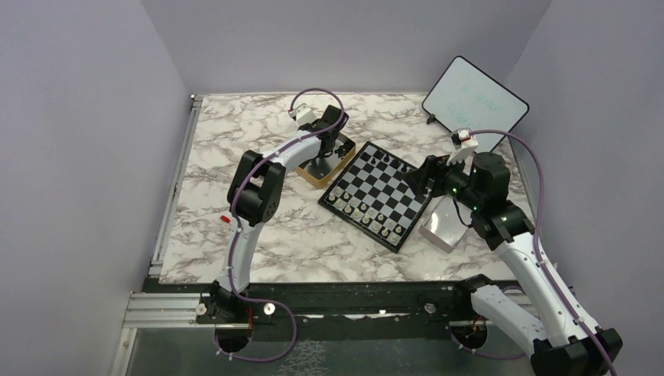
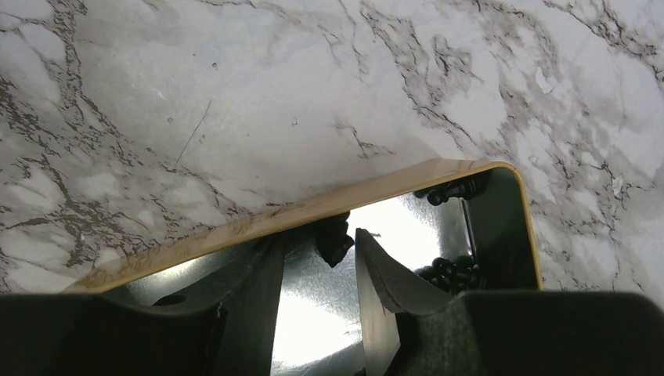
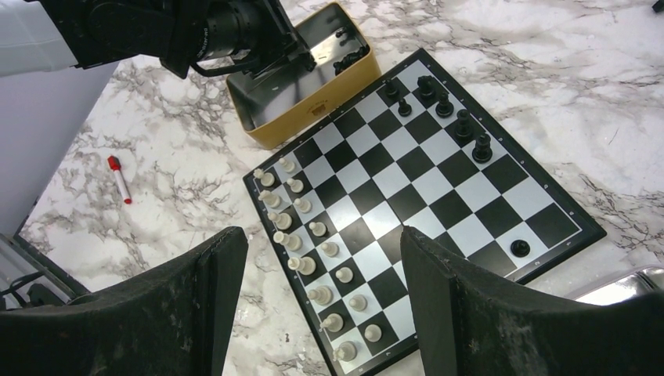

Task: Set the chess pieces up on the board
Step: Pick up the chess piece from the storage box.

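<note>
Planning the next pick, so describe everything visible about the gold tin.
The gold tin is an open rectangular metal box with rounded corners, gold outside, mirror-bright inside. It sits flat on the marble table beside the board. At one end lie black chess pieces, and the left gripper dips into it, jaws apart.

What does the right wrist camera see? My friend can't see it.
A chessboard on a marble table has pale pieces in two rows along one side and a few black pieces opposite. A gold tin beside it holds more.
</note>
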Robot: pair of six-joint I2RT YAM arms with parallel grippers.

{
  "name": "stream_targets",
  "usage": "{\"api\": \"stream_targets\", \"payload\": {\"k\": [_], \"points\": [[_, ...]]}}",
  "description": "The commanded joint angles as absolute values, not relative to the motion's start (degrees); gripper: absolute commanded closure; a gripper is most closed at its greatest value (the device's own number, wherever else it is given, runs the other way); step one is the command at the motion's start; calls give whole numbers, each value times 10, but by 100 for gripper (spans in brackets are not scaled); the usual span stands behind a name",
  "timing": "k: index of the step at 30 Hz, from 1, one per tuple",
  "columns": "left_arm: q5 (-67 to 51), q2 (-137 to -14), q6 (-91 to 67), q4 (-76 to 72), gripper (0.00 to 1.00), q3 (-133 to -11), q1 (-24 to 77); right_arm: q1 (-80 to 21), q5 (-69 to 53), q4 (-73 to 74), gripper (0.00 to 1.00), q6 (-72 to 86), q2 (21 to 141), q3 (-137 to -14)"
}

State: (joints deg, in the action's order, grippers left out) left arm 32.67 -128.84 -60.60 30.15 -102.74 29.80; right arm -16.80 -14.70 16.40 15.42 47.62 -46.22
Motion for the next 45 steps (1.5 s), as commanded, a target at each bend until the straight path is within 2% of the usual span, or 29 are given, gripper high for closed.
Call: {"api": "stream_targets", "payload": {"k": [1,11,14,17,22,38,45], "points": [[329,-1310,-611,304,60,-1052,294,-166,-156,166,23,151,464,-468],[322,-1330,-630,303,62,-1050,293,-166,-156,162,23,151,466,-462],[316,-1333,-626,304,69,-1047,293,-166,-153,162,23,151,468,-461],[299,-1325,-627,302,80,-1038,292,-166,-156,164,23,152,471,-461],[291,-1314,-627,303,88,-1025,292,-166,-164,165,23,162,465,-461],[249,-1193,-655,273,89,-946,288,-166,-159,164,24,212,488,-454],[204,-1140,-656,262,89,-928,288,-167,-166,103,28,237,526,-447]]}}
